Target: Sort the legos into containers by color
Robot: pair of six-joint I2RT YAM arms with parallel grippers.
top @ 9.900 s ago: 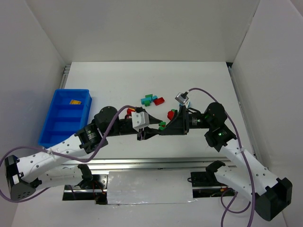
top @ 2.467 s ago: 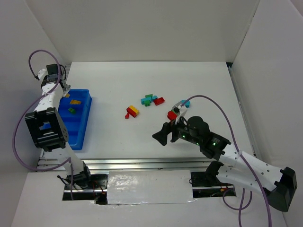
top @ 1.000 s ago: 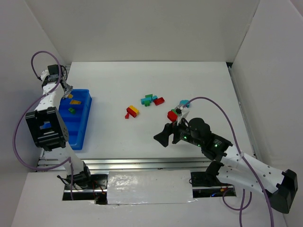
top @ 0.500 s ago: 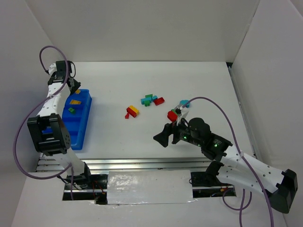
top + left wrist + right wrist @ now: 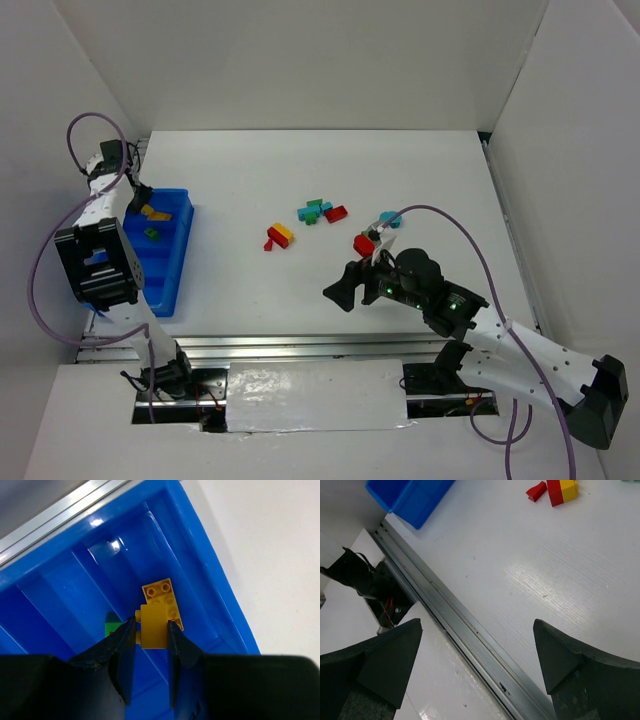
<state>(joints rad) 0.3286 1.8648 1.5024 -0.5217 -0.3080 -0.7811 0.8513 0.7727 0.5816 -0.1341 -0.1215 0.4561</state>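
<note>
Over the far end of the long blue plastic tray (image 5: 180, 262), my top camera puts the left gripper (image 5: 137, 192) above the end compartment, though from up there I cannot tell how its jaws stand. Yellow shows in that compartment, and a small green plastic brick (image 5: 150, 233) lies in the next one. Well right of the tray, loose bricks sit on the white table (image 5: 260, 290): a red and yellow pair (image 5: 279, 236), a teal, green and red cluster (image 5: 320, 211), then a red brick (image 5: 363, 244) and a teal brick (image 5: 388, 217) farthest off. The right gripper (image 5: 340, 292) hovers near the red brick.

My left wrist camera settles it: the jaws are clamped on a rounded yellow plastic brick (image 5: 152, 627), directly over a flat yellow studded brick (image 5: 161, 596) on the compartment floor. The green brick lies beyond the divider.

My right wrist camera shows its jaws spread wide above the table and a metal rail (image 5: 465, 630), with the tray's corner at upper left.
</note>
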